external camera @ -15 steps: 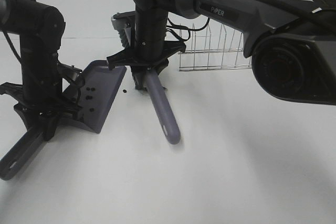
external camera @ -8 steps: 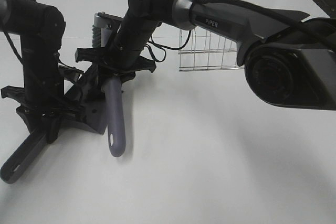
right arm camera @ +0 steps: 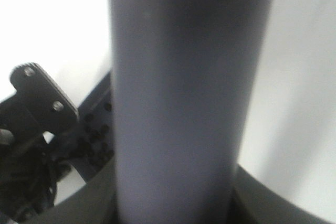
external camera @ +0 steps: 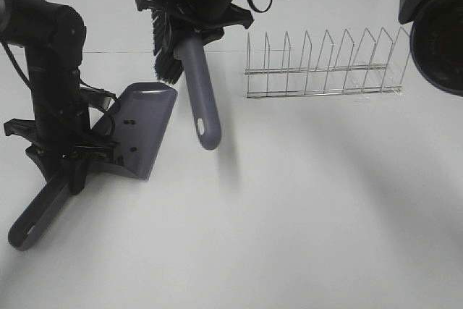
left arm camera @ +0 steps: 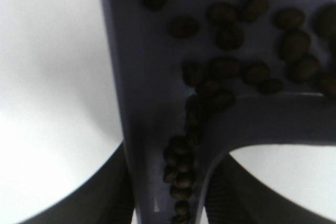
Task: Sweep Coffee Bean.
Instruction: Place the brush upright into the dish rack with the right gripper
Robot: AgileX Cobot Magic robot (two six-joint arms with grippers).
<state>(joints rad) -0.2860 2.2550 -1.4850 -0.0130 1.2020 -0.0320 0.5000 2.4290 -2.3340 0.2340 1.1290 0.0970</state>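
Observation:
A grey-purple dustpan (external camera: 145, 124) rests on the white table at the left. My left gripper (external camera: 64, 158) is shut on its handle (external camera: 36, 218), which points toward the near left. Several coffee beans (left arm camera: 226, 66) lie inside the pan, piled toward the handle channel; from above they show as specks (external camera: 129, 121). Over the pan's far edge the brush (external camera: 204, 106) hangs in the air, its black bristles (external camera: 165, 41) off the table. My right gripper (external camera: 199, 12) is shut on the brush handle (right arm camera: 178, 103), which fills the right wrist view, with the beans (right arm camera: 97, 135) below it.
A wire dish rack (external camera: 322, 63) stands at the back right. The right arm's dark body (external camera: 438, 27) reaches in from the upper right corner. White table stretches across the front and right.
The right arm swept the brush left into the dustpan, then lifted it up and back, clear of the table. The beans by the pan's lip are gone from the table. The left arm held still.

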